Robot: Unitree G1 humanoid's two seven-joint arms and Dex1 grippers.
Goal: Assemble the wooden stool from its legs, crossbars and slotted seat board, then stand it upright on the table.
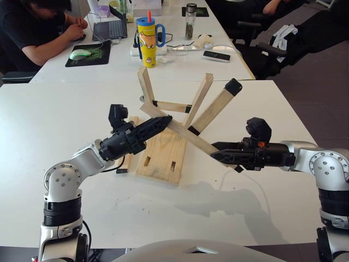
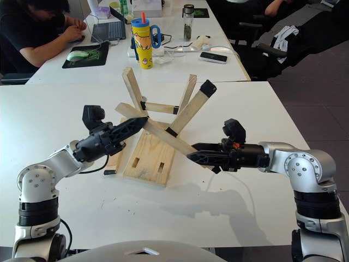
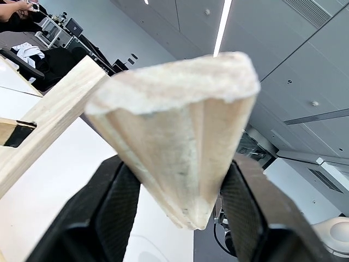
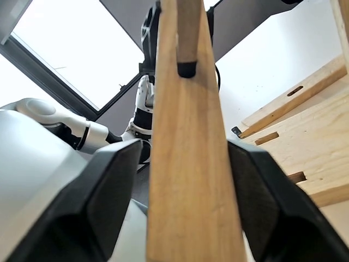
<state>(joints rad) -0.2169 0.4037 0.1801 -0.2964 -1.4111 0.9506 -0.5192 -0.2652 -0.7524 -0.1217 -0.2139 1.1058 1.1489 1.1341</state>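
Note:
A wooden leg frame (image 1: 199, 101) of legs and crossbars with black joints hangs tilted above the table. My left gripper (image 1: 160, 121) is shut on the end of one long leg (image 3: 180, 142). My right gripper (image 1: 219, 154) is shut on the same leg's other end (image 4: 188, 164), low and to the right. Under the frame the slotted seat board (image 1: 162, 158) lies flat on the white table (image 1: 65, 125), with two slots showing. A loose wooden piece (image 1: 126, 161) lies along the board's left side.
On the table behind stand a yellow cup (image 1: 146, 41), a dark bottle (image 1: 190, 21) and a phone (image 1: 216, 55). A person works at a laptop (image 1: 109, 28) at the back left. The gap between the tables runs just behind the frame.

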